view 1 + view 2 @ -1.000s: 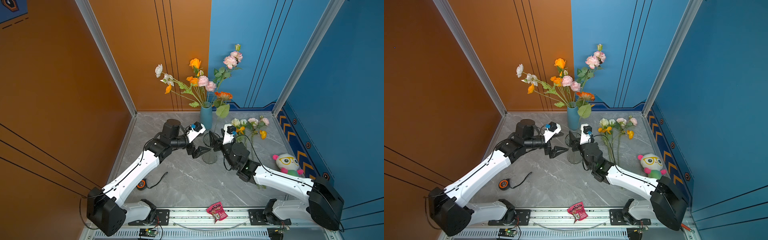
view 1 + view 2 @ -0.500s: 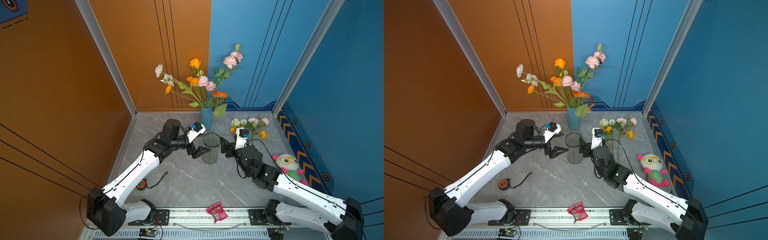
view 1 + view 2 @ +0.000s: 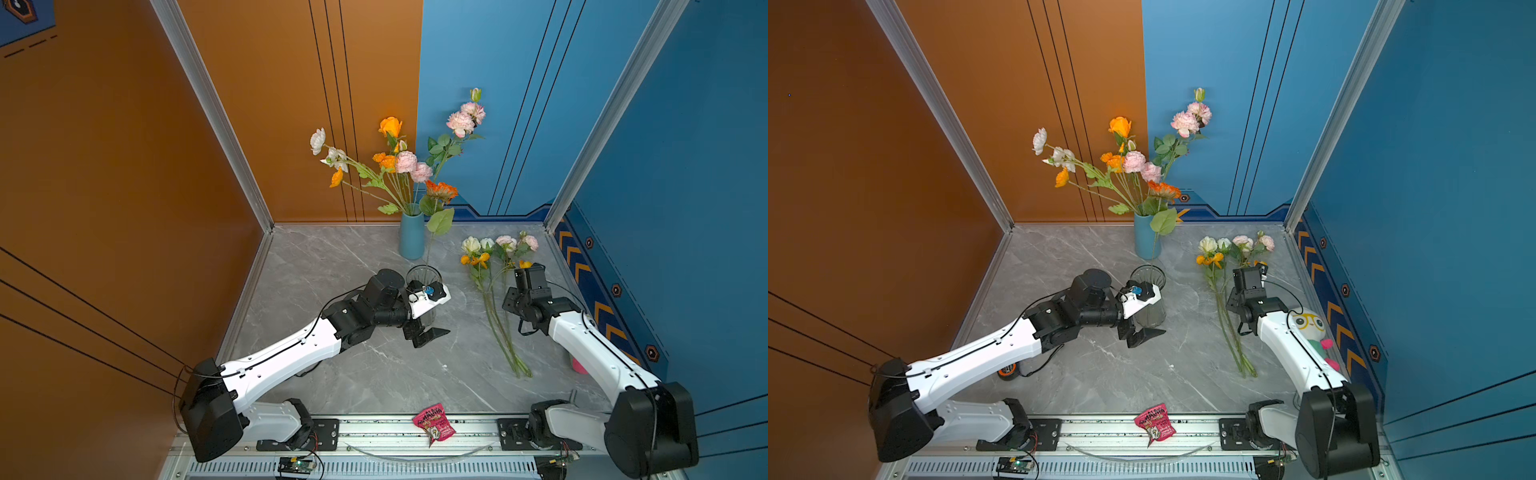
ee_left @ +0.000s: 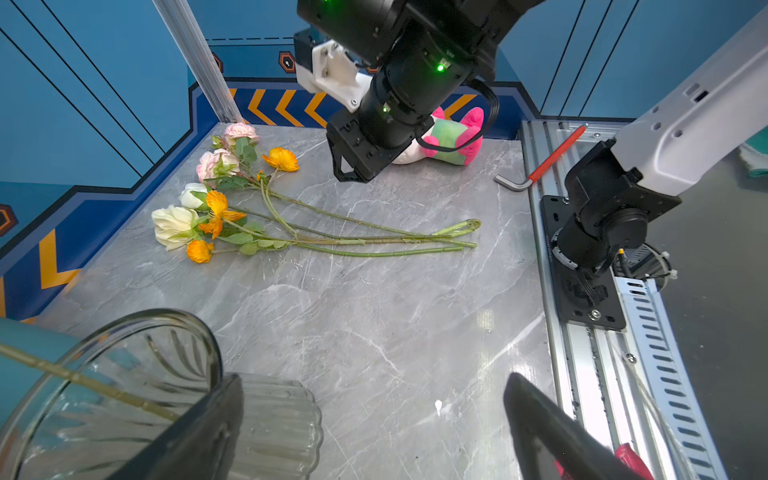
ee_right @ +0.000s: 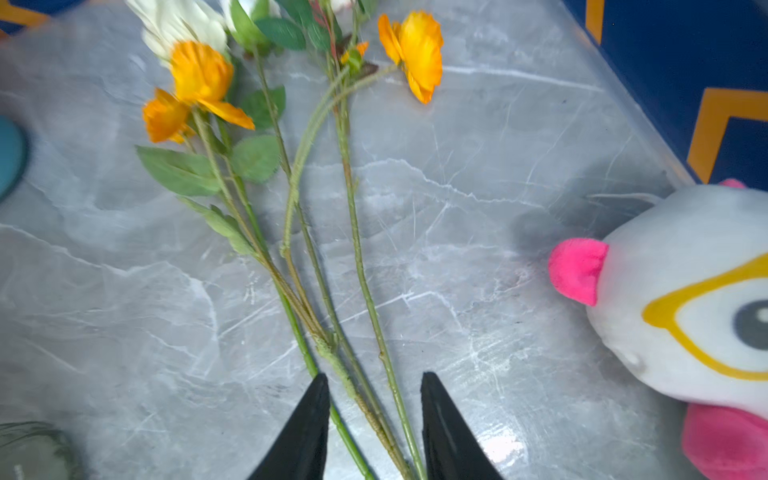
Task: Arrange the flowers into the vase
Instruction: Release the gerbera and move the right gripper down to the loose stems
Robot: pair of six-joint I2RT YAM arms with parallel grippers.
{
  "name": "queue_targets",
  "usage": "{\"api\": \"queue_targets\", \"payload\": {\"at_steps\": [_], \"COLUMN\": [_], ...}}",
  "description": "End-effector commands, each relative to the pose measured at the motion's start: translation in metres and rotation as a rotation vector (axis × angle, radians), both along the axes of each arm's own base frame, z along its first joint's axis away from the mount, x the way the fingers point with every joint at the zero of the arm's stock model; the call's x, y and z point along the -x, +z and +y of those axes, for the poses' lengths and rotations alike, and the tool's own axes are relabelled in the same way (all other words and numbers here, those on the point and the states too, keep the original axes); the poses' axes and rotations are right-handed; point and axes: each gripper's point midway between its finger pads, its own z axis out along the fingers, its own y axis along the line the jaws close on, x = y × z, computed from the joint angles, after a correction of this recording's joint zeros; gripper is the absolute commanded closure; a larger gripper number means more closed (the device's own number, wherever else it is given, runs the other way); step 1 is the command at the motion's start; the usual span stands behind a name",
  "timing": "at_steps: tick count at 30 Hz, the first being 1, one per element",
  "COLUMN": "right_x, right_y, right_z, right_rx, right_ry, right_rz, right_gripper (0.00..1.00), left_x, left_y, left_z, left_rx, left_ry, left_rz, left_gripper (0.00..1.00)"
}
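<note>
The right fingers [image 5: 307, 432] are held partly open, low over the counter [image 5: 124, 311], with the green stems of the flowers [image 5: 255, 158] still below them; nothing is seen to be pinched. The left fingers [image 4: 195, 432] are spread wide and nothing is held. One of them is set close against the ribbed wall of the glass vase [image 4: 124, 365], though contact cannot be told, and the other stands over bare counter. Between the two pairs of fingers a broad stretch of bare counter is seen in both top views. Beyond the right fingers' tips the loose flowers are laid flat, with white, pale pink and orange blooms toward the back corner. On the outer side of the right fingers a plush toy [image 5: 685, 291] is lodged beside the chevron-striped side wall [image 5: 727, 124], so room is tight there. Behind the left fingers, toward the arm bases, the counter's front edge is bounded by a metal rail [image 3: 374, 428], on which a pink snack packet [image 3: 432, 426] is laid. A single long stem with an orange bloom [image 3: 441, 192] is stood in the glass vase. Just beyond it, near the back wall, a blue vase [image 3: 411, 239] is filled with a bunch of tall stems [image 3: 395, 174].
</note>
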Motion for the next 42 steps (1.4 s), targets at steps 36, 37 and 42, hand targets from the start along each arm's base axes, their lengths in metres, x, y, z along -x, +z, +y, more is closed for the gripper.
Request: {"api": "queue_targets", "payload": {"at_steps": [36, 37, 42], "right_x": [-0.012, -0.011, -0.009], "right_y": [-0.096, -0.097, -0.103], "right_z": [0.041, 0.042, 0.041], "right_rx": [-0.01, -0.006, 0.005], "right_ry": [0.177, 0.178, 0.18], "right_rz": [0.366, 0.369, 0.389], "right_gripper": [0.78, 0.78, 0.78], "left_x": [0.006, 0.005, 0.005], "left_y": [-0.002, -0.002, -0.002], "left_z": [-0.005, -0.005, -0.005], "left_rx": [-0.019, -0.019, -0.019], "left_ry": [-0.031, -0.03, -0.031], "left_rz": [0.0, 0.0, 0.002], "left_gripper": [0.02, 0.02, 0.02]}}
